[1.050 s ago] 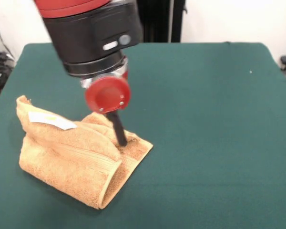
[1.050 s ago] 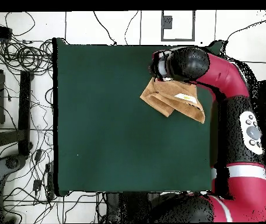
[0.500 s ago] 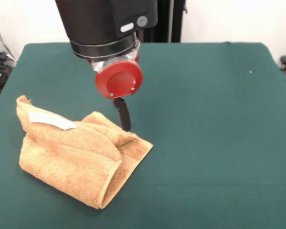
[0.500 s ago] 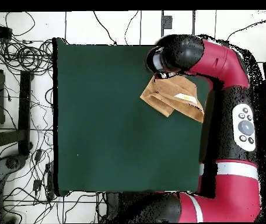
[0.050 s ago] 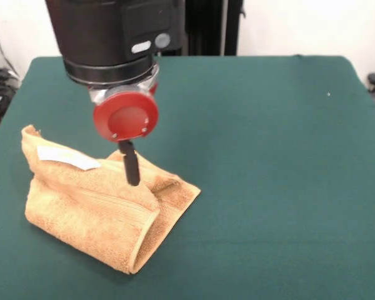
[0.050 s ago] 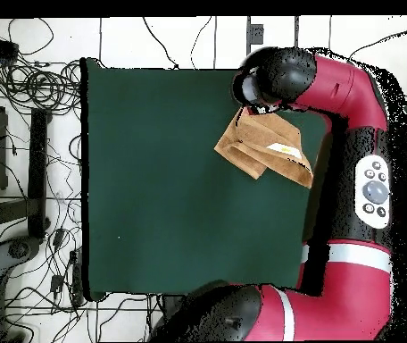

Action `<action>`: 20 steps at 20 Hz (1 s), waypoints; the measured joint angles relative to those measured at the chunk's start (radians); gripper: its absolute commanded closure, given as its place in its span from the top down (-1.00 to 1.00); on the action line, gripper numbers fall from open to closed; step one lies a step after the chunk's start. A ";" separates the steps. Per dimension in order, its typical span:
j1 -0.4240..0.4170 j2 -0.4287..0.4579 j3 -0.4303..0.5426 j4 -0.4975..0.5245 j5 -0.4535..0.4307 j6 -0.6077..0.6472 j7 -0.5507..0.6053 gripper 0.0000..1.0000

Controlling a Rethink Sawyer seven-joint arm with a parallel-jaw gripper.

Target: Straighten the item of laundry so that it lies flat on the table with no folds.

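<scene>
The towel (image 5: 103, 209) lay bunched and folded over itself near one corner of the green table (image 5: 269, 162), its white tag (image 5: 67, 157) facing up on the raised fold and a hem edge curling open toward the camera. The pincer (image 5: 131, 170) hung high over the near edge of the heap, showing only as one dark stem below the red disc; whether it was spread or pressed together could not be told. In the overhead view the arm (image 6: 359, 170) reached along the table's side to the towel (image 6: 262, 147). Judging by the layers, the straightening had barely started: every fold remained to be opened.
</scene>
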 measured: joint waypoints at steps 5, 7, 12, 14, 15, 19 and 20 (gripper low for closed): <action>-0.001 0.044 -0.016 -0.017 0.010 0.000 0.000 1.00; -0.001 0.062 -0.020 -0.017 0.017 0.000 0.000 1.00; 0.000 0.086 -0.025 -0.012 0.046 0.000 0.000 1.00; 0.001 0.087 -0.029 -0.002 0.070 0.000 0.000 1.00; 0.001 0.087 -0.030 0.000 0.075 0.000 0.000 1.00; 0.006 0.087 -0.048 0.009 0.101 0.000 0.000 1.00; 0.007 0.086 -0.051 0.011 0.106 0.000 0.000 1.00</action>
